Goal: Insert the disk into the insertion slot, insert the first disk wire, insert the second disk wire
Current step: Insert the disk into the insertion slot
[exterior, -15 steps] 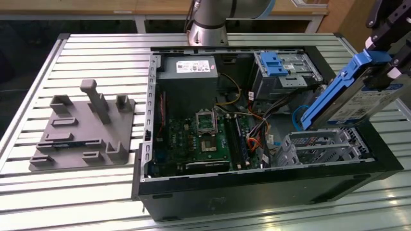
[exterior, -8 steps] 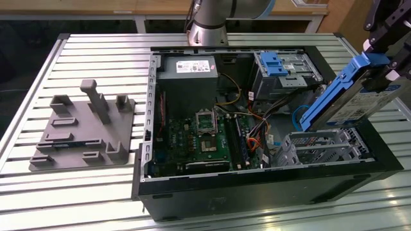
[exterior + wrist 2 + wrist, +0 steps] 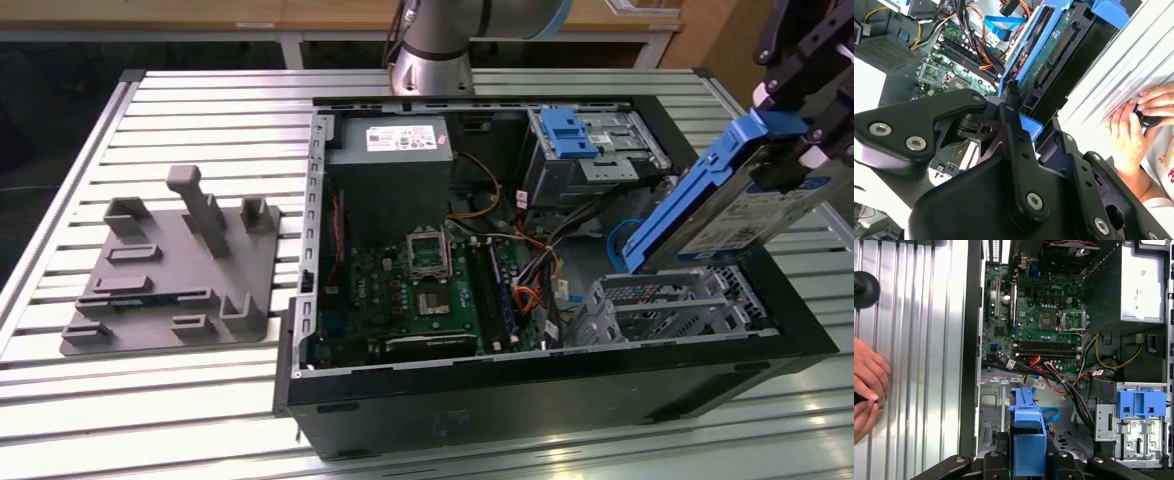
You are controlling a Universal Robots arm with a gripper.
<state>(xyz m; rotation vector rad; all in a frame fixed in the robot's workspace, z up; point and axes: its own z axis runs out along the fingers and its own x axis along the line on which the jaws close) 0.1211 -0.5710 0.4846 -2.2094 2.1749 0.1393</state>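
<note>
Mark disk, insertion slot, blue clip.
disk (image 3: 754, 220), exterior view, silver labelled face.
insertion slot (image 3: 667, 305), exterior view, perforated side wall.
blue clip (image 3: 574, 133), exterior view, centre of the clip.

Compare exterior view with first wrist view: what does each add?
Exterior view adds the grey fixture on the table and the arm's base. First wrist view adds a hand on the table beside the case. Both share the disk in the gripper, tilted over the slot, the motherboard and the blue clip.
</note>
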